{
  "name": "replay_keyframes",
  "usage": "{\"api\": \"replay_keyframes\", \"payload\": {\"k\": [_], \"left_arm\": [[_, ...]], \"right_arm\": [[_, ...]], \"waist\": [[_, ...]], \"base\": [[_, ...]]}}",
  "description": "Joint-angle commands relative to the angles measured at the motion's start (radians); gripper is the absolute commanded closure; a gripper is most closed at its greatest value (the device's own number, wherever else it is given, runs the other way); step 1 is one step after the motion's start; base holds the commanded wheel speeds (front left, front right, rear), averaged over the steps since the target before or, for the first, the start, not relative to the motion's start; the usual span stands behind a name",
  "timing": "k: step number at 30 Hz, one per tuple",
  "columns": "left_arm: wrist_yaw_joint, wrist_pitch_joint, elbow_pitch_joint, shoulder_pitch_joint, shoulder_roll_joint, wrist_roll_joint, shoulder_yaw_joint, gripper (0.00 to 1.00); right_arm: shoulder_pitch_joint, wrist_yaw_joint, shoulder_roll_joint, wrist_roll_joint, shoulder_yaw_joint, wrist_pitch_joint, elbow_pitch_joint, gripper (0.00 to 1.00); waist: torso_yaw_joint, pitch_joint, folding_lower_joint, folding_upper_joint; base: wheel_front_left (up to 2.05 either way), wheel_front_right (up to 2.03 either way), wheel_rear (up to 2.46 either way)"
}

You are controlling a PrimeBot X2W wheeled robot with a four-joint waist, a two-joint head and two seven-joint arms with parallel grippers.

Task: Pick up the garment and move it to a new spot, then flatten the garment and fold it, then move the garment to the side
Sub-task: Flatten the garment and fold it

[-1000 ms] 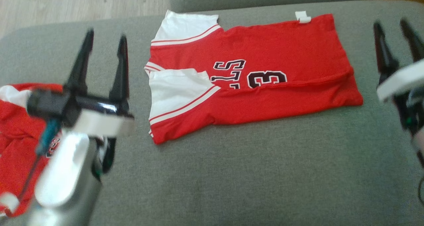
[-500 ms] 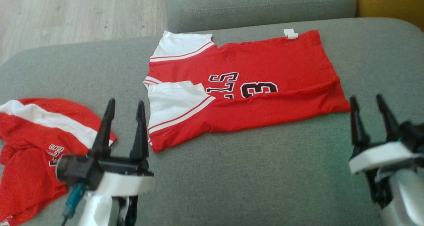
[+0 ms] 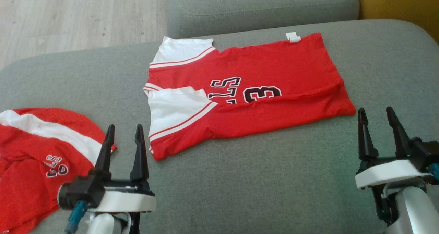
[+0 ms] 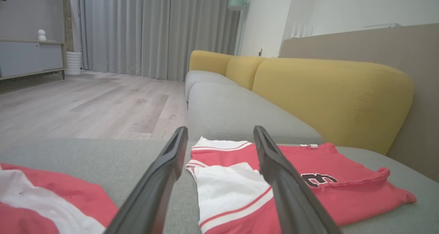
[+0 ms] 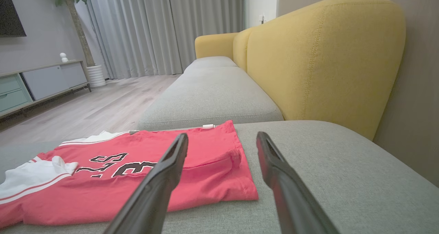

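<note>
Monitoring the head view, I am seeing the garment (image 3: 274, 66), a red jersey with white sleeves, lying flat on the grey seat cushion (image 3: 257, 186), across the cushion's middle and toward its far edge. Its near long side is lying folded over the body, partly covering the dark lettering and numeral. The sleeves are pointing toward the cushion's left end and the hem toward its right end. A small white tag (image 3: 293, 37) is sticking out at the hem corner nearest the cushion's far edge.

The left end effector (image 3: 124, 127) is hovering over the cushion's near-left area with its fingers set wide and gripping nothing. The right end effector (image 3: 374, 110) is hovering over the cushion's near-right area, likewise wide and gripping nothing. Neither is touching the garment.

A second red garment (image 3: 31, 148) is lying crumpled on the cushion's left end. A yellow backrest (image 3: 398, 4) is rising past the cushion's right end, a neighbouring grey cushion (image 3: 257, 4) is adjoining its far edge, and a wooden floor (image 3: 68, 18) is showing beyond its far-left corner.

In the left wrist view, the left end effector (image 4: 220, 129) is framing the sleeve end of the garment (image 4: 360, 193). In the right wrist view, the right end effector (image 5: 222, 135) is framing the hem end of the garment (image 5: 85, 193).
</note>
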Motion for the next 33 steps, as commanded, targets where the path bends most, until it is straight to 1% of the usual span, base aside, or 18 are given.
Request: {"api": "replay_keyframes", "payload": {"k": [1, 6, 9, 10, 11, 16, 23, 27, 31, 32, 33], "left_arm": [[0.013, -0.005, -0.009, -0.051, 0.000, -0.003, 0.021, 0.00], [0.038, -0.005, 0.101, -0.090, 0.000, -0.006, -0.001, 0.00], [0.047, -0.005, 0.225, -0.131, 0.000, -0.006, -0.022, 0.00], [0.047, -0.005, 0.257, -0.143, 0.000, -0.009, -0.027, 0.00], [0.047, -0.005, 0.257, -0.143, 0.000, -0.009, -0.027, 0.00], [0.044, -0.002, 0.412, -0.208, 0.000, -0.019, -0.056, 0.00], [0.101, 0.082, 0.610, -0.312, 0.006, 0.002, -0.069, 0.00], [0.098, 0.131, 0.686, -0.351, 0.011, 0.006, -0.083, 0.00], [0.075, 0.195, 0.750, -0.369, 0.016, 0.009, -0.105, 0.00], [0.067, 0.202, 0.758, -0.372, 0.017, 0.007, -0.108, 0.82], [0.060, 0.202, 0.763, -0.374, 0.017, 0.006, -0.111, 1.00]], "right_arm": [[-0.022, -0.001, -0.006, -0.010, 0.015, -0.011, -0.039, 0.00], [-0.029, -0.001, -0.011, -0.015, 0.012, -0.011, -0.049, 0.00], [-0.035, -0.001, -0.012, -0.017, 0.012, -0.011, -0.054, 0.00], [-0.036, -0.001, -0.012, -0.017, 0.012, -0.011, -0.055, 0.00], [-0.036, -0.001, -0.012, -0.017, 0.012, -0.011, -0.055, 0.00], [-0.047, -0.001, -0.011, -0.018, 0.021, -0.011, -0.055, 0.00], [-0.064, -0.001, -0.006, -0.018, 0.041, -0.011, -0.058, 0.00], [-0.069, -0.001, 0.001, -0.017, 0.049, -0.011, -0.062, 0.00], [-0.074, -0.001, 0.006, -0.015, 0.041, -0.011, -0.065, 0.00], [-0.074, -0.001, 0.007, -0.015, 0.039, -0.011, -0.065, 0.00], [-0.074, -0.001, 0.008, -0.015, 0.038, -0.011, -0.065, 0.00]], "waist": [[-0.004, 0.007, 0.0001, -0.0001], [-0.017, 0.026, 0.0001, -0.0001], [-0.029, 0.041, 0.0001, -0.0001], [-0.032, 0.044, 0.0001, -0.0001], [-0.032, 0.044, 0.0001, -0.0001], [-0.052, 0.061, 0.0001, -0.0001], [-0.085, 0.092, 0.0001, -0.0001], [-0.101, 0.108, 0.0001, -0.0001], [-0.112, 0.112, 0.0001, -0.0001], [-0.113, 0.111, 0.0001, -0.0001], [-0.114, 0.109, 0.0001, -0.0001]], "base": [[0.00, 0.00, 0.00], [0.00, 0.00, 0.00], [0.00, 0.00, 0.00], [0.00, 0.00, 0.00], [0.00, 0.00, 0.00], [0.00, 0.00, 0.00], [0.00, 0.00, 0.00], [0.00, 0.00, 0.00], [0.00, 0.00, 0.00], [0.00, 0.00, 0.00], [0.00, 0.00, 0.00]]}}
